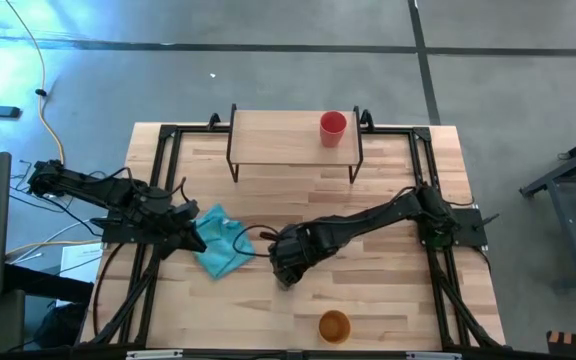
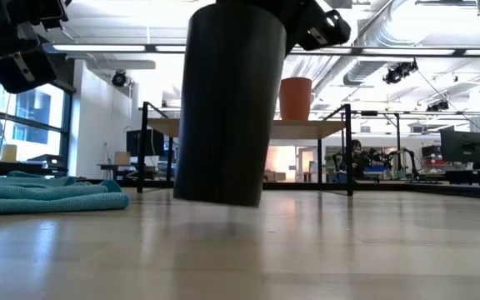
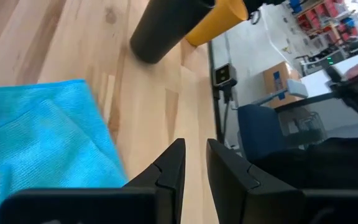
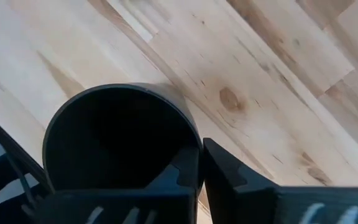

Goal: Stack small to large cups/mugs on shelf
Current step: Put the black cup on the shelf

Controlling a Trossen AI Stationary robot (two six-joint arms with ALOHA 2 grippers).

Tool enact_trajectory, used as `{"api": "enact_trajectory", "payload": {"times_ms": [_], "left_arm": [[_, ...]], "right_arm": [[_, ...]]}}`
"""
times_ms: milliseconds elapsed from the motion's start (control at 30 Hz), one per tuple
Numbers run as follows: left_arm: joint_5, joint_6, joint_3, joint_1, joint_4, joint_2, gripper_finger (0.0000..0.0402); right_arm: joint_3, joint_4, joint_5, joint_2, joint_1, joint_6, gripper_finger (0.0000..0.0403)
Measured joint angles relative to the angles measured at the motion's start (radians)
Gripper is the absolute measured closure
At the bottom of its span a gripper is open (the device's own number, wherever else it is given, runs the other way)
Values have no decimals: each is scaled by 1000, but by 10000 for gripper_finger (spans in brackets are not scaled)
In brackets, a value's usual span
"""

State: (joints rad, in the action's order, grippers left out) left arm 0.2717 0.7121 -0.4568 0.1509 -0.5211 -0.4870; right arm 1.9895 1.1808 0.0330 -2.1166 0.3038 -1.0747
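From above, my right claw (image 1: pixel 286 262) hung over mid-worktop (image 1: pixel 388 310), pinching the black cup (image 1: pixel 286 270). The red cup (image 1: pixel 333 128) stood on the shelf (image 1: pixel 278 140); the yellow-orange cup (image 1: pixel 334 326) waited near the front edge. My left claw (image 1: pixel 196 240) rested at the blue cloth (image 1: pixel 220 240).

At table height, the black cup (image 2: pixel 227 100) appeared lifted just clear of the wood, tilted slightly.

My left wrist showed my idle fingers (image 3: pixel 169 174) nearly pressed together beside the cloth (image 3: pixel 42 137).

My right wrist showed one finger (image 4: pixel 188 174) inside the black cup's (image 4: pixel 117 140) rim, one outside. Such a rim pinch seemed thin; I judged the cup could swing or slip in transit, or knock the red cup over.
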Motion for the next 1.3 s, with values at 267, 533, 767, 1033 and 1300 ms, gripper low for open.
{"api": "enact_trajectory", "payload": {"times_ms": [267, 533, 767, 1033, 1300], "left_arm": [[-15, 0, 0, 0, -43, 0, 346], [-55, 2, 0, 0, -52, -1, 346], [-95, 38, 0, 1, -53, -1, 346], [-199, 89, 0, 0, -54, -1, 346], [-268, 83, 0, 0, -57, -2, 346]], "right_arm": [[166, 206, 20, 0, -69, 77, 402], [370, 383, 69, 10, -197, 201, 403], [340, 386, 42, 72, -354, 321, 403], [340, 379, -19, 77, -529, 496, 403], [366, 280, -44, 86, -627, 584, 403]]}}
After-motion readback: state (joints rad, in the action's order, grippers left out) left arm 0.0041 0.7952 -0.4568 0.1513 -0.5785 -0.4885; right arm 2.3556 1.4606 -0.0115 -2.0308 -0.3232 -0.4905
